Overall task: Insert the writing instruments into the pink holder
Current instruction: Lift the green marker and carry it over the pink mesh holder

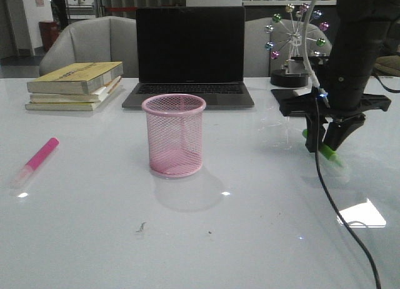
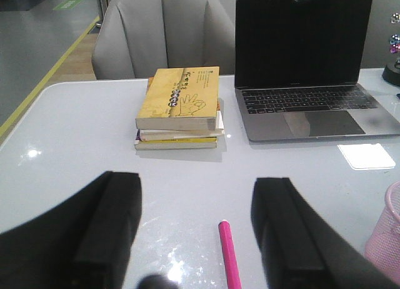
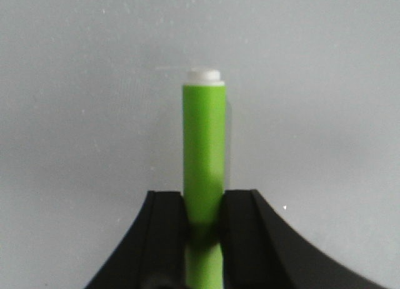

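The pink holder (image 1: pixel 174 136) stands upright mid-table in front of the laptop, and its rim shows in the left wrist view (image 2: pixel 389 236). My right gripper (image 1: pixel 325 142) is down at the table on the right, shut on the green highlighter (image 1: pixel 327 153), whose body juts past the fingers (image 3: pixel 204 139). I cannot tell whether the green highlighter is off the table. The pink highlighter (image 1: pixel 37 161) lies flat at the left. My left gripper (image 2: pixel 197 179), out of the front view, hangs open above it. The pink highlighter (image 2: pixel 229 254) lies beyond the fingers, closer to one of them.
A stack of books (image 1: pixel 76 86) sits at the back left and an open laptop (image 1: pixel 189 57) behind the holder. A ferris-wheel ornament (image 1: pixel 294 45) stands at the back right. A cable (image 1: pixel 340 214) trails from the right arm toward the front edge.
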Robot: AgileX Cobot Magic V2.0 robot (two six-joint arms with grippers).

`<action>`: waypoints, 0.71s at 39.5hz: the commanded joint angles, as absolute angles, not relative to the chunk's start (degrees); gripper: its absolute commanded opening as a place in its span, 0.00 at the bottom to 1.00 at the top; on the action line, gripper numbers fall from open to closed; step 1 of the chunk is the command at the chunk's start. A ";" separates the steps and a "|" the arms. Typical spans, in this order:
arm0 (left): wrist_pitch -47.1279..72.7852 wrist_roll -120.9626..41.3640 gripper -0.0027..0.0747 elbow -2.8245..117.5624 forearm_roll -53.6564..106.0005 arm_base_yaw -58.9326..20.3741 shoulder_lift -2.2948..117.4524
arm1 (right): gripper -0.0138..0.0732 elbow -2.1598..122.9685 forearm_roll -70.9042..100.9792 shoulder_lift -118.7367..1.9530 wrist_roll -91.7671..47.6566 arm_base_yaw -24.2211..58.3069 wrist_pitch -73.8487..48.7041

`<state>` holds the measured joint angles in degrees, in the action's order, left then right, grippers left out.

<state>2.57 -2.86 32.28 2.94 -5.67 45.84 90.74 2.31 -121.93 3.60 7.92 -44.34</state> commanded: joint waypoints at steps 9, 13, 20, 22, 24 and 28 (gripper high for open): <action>-2.41 -2.90 0.63 34.35 3.26 -5.74 45.60 | 0.22 92.49 2.05 -106.69 3.50 11.54 -29.32; -2.41 -2.90 0.63 34.35 3.26 -5.74 45.60 | 0.22 92.41 2.50 -102.86 3.50 13.97 -26.55; -2.41 -2.90 0.63 34.35 3.26 -5.74 45.60 | 0.22 91.68 2.69 -100.03 3.50 21.37 -18.09; -2.41 -2.90 0.63 34.35 3.26 -5.74 45.60 | 0.22 91.13 2.69 -100.03 3.50 23.26 -15.09; -2.41 -2.90 0.63 34.35 3.26 -5.74 45.60 | 0.22 89.94 2.69 -100.03 3.50 25.00 -11.82; -2.41 -2.90 0.63 34.35 3.17 -5.74 45.60 | 0.22 86.36 2.69 -100.03 3.50 28.22 -4.12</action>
